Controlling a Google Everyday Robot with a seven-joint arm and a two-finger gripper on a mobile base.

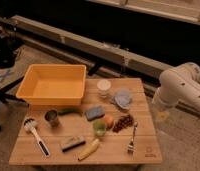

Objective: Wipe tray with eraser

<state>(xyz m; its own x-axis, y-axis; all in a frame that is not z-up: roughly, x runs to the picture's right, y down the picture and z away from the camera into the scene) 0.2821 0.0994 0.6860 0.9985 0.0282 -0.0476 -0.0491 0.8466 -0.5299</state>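
Though it is small among the clutter, the eraser (73, 143) is easy to pick out: a flat rectangular block with a grey-brown top over a dark base. It lies flat on the table (113, 148) in the lower middle of the frame, with its long side running roughly left to right. A brush (35, 132) with a white head lies to its left and a banana (89, 149) just to its right; it appears to touch neither.

The tray (50, 100) is a large yellow-orange bin with raised walls and a rim. It sits at the upper left of the table, well apart from the eraser. Between them stand a metal cup (52, 118) and a green item (70, 111) just below the tray's front wall.

The middle of the table holds a blue-grey sponge (94, 112), an orange (109, 121), dark grapes (124, 122) and a green cup (99, 128). A fork (132, 140) lies toward the lower right, and a white jar (104, 88) and a pale crumpled bag (123, 98) sit nearer the far edge.

The white arm (180, 82) bends in from the right edge of the frame. The gripper (162, 114) hangs below it, just beyond the table's right edge and far from both eraser and tray. Its fingers are spread wide, gripping nothing and touching nothing on the table.
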